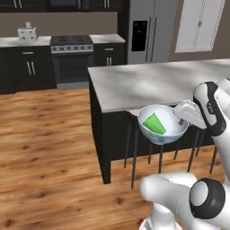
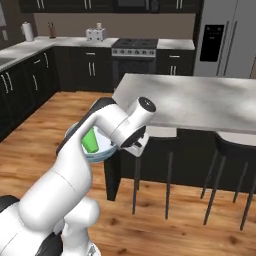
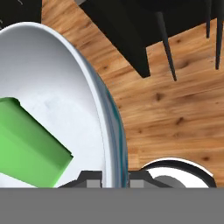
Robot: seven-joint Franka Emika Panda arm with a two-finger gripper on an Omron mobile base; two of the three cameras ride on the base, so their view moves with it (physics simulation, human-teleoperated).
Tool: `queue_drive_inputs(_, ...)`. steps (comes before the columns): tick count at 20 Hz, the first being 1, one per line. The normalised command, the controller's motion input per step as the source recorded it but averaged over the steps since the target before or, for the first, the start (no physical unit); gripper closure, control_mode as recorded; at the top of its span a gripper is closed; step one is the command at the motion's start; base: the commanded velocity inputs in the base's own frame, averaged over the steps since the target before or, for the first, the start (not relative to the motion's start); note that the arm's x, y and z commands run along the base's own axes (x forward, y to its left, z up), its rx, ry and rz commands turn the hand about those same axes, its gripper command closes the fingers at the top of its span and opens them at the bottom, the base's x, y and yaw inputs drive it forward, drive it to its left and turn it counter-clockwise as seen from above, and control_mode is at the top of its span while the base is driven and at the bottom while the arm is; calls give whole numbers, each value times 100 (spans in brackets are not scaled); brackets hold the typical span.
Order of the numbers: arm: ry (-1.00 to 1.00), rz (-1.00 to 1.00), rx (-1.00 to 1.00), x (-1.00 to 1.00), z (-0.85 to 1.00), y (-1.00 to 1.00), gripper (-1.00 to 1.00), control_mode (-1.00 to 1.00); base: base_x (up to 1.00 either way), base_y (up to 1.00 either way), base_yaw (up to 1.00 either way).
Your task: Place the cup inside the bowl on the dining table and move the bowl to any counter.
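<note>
The arm bends low beside the tabletop [image 1: 148,81] edge, jaws pinching the rim of one bowl [image 1: 173,129] holding one cup [image 1: 154,123]

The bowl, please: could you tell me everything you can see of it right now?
The bowl is deep, round and white, smooth like glazed ceramic, with a faint blue pattern outside. It is held upright in the air, off the table, over the wooden floor beside the stools. The tool is shut on its rim, one finger inside and one outside the wall. The green cup lies tipped on its side inside it.
</note>
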Motion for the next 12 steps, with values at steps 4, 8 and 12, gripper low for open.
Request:
queue_drive_inputs(4,0,0,0,0,0,0,100,100,-13,100,-6)
queue_drive_inputs(8,0,0,0,0,0,0,100,100,-3,100,-7)
queue_drive_inputs(12,0,0,0,0,0,0,100,100,0,100,-7)
